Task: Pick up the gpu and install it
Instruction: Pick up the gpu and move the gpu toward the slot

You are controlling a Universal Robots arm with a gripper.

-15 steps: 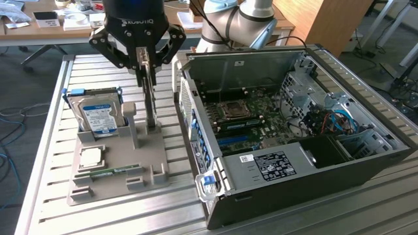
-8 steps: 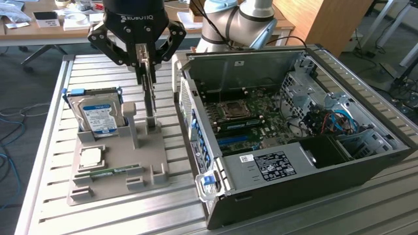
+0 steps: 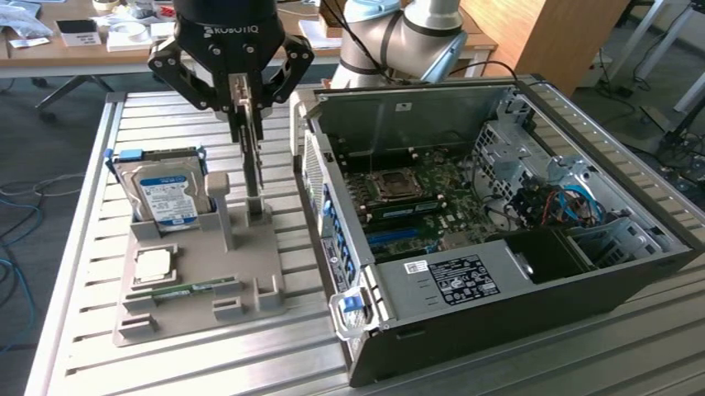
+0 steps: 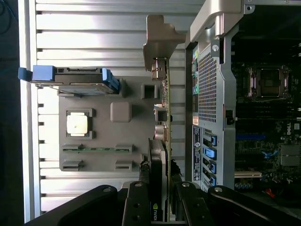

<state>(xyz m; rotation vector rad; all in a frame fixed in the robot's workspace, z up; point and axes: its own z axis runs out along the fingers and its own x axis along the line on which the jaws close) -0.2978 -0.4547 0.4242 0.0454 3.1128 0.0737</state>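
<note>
While the hard drive (image 3: 167, 194) stands at the exterior view's left of the grey holder (image 3: 198, 309) on the bench (image 3: 78, 330), the gpu (image 3: 254, 181) stands upright on edge at the holder's right side. The hand (image 3: 249, 124) grasps the gpu's upper part from above. The open case (image 3: 496, 330) lies just beside, further right.

Soft, even indoor light fills the exterior view. It gives the slatted metal table (image 3: 617, 355) a mild sheen and leaves only faint shadows around the grey holder (image 3: 198, 285), while the near wall of the computer case (image 3: 463, 338) stays dark. In the wrist view one edge of the table burns out to white glare, the pale bracket of the gpu (image 4: 162, 117) is well lit, and the inside of the case sinks into deep shadow.
</note>
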